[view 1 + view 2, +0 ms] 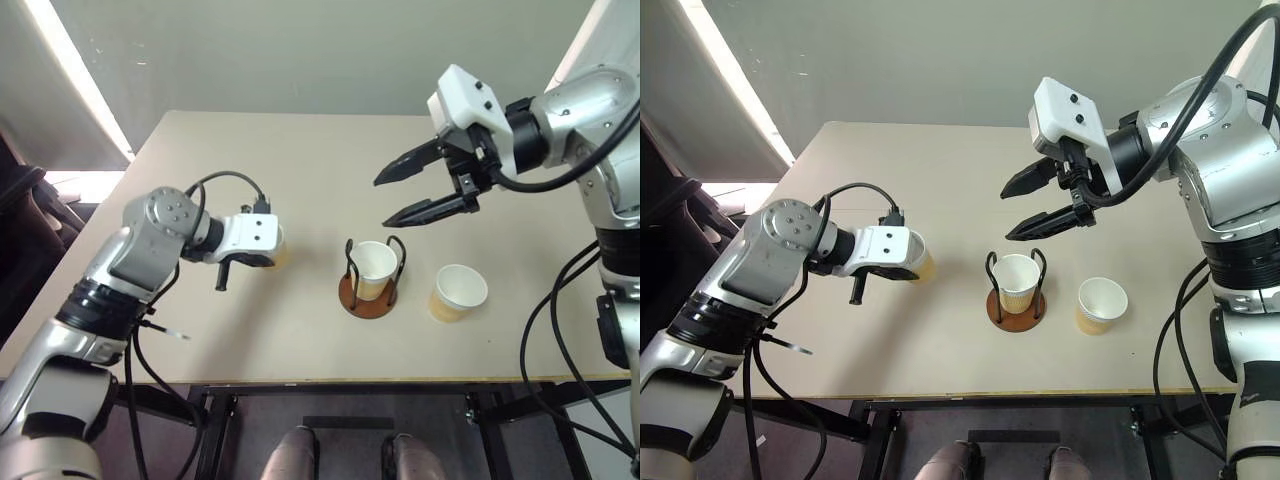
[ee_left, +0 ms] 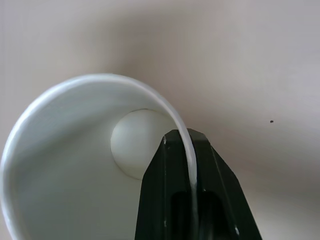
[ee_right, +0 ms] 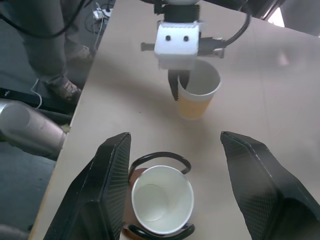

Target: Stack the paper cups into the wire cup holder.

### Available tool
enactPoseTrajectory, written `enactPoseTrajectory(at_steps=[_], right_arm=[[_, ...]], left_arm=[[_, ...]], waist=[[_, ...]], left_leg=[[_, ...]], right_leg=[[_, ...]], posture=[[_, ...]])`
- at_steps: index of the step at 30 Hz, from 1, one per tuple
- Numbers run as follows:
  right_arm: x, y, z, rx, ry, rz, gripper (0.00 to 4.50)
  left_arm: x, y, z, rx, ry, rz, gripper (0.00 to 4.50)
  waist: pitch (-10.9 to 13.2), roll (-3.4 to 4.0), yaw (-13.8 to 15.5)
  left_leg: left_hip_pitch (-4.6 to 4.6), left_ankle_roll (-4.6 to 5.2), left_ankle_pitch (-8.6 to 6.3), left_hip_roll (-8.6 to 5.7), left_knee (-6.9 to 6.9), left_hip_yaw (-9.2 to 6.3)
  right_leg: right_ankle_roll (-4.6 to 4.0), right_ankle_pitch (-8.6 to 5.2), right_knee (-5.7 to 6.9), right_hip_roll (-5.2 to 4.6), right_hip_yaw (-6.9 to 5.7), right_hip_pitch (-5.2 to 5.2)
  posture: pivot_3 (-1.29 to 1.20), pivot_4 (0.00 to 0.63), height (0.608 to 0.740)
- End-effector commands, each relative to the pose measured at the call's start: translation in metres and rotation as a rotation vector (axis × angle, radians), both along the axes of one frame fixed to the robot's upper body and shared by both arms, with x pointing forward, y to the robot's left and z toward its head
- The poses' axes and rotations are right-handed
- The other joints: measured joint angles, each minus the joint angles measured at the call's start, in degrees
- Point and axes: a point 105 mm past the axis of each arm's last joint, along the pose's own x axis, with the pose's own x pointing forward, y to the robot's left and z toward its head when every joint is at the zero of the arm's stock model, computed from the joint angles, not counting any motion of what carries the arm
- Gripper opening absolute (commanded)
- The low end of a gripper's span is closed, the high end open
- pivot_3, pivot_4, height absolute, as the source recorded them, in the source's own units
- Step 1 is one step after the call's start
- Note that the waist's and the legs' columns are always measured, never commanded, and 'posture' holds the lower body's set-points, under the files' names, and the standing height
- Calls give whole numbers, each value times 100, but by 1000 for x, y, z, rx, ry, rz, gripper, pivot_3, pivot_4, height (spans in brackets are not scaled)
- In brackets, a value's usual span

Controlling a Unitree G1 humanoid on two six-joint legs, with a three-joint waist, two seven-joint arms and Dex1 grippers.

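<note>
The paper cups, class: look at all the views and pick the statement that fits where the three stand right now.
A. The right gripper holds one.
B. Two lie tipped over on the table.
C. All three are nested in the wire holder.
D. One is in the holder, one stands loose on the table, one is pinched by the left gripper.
D: one paper cup sits in the wire cup holder, another stands beside it, and the left gripper clamps the third cup's rim.

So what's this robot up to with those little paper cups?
It is stacking paper cups into a wire cup holder on the table. One cup already sits in the holder. The left gripper has pinched the rim of a second cup, one finger inside and one outside, with the cup at the table's surface. The right gripper hangs open in the air above the holder, holding nothing. A third cup stands on the table beside the holder.
</note>
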Motion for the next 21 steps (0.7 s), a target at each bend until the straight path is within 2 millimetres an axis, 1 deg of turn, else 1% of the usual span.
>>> enactPoseTrajectory(at_steps=[1,4,6,8,11,13,15,17,19,21], right_arm=[[-10,-8,12,23,-32,2,2942],[-13,-11,11,54,-3,-24,2942],[-15,-14,7,76,15,-46,2942],[-15,-17,2,84,24,-73,2942],[-12,-24,-5,79,18,-130,2942],[-9,-28,-6,84,6,-167,2942],[-7,-34,-5,100,2,-204,2942],[-5,-41,-4,107,-6,-248,2942],[-3,-46,-4,105,-14,-278,2942],[-1,-52,-5,98,-22,-306,2942]], left_arm=[[-1,-9,37,-58,-51,-54,29],[-3,-21,61,-118,-65,-101,29],[-6,-33,80,-164,-78,-146,29],[-8,-43,95,-200,-81,-191,29],[-12,-59,113,-234,-81,-263,29],[-14,-70,123,-255,-79,-309,29],[-14,-82,128,-266,-64,-356,29],[-15,-94,127,-265,-32,-406,29],[-16,-101,124,-258,-10,-435,29],[-17,-106,122,-257,5,-458,29]], waist=[[0,-1,3],[0,-2,8],[0,-3,13],[0,-3,18],[0,-3,12],[0,-3,12],[0,-3,15],[0,-3,18],[0,-3,24],[0,-3,29]], left_leg=[[-2,-1,1,0,1,0],[-6,-1,1,-1,4,0],[-10,-2,2,-2,5,0],[-13,-3,2,-2,7,0],[-18,-2,2,-2,10,3],[-22,3,0,-1,12,3],[-27,8,-2,-1,15,2],[-31,17,-6,0,16,2],[-36,40,-17,-1,17,3],[-41,41,-16,-1,19,7]], right_leg=[[0,0,-1,0,0,0],[0,0,-3,0,0,0],[1,0,-4,0,-1,0],[3,2,-4,0,-1,0],[12,6,-11,-1,-1,0],[23,10,-15,-2,0,-1],[32,13,-17,-2,0,-2],[44,19,-24,-3,0,-2],[62,28,-39,-3,1,-1],[88,44,-52,-2,2,-1]], posture=[[0,150,740],[0,150,740],[0,150,740],[0,150,740],[0,150,740],[0,150,740],[0,150,740],[0,150,740],[0,150,740],[0,150,740]])
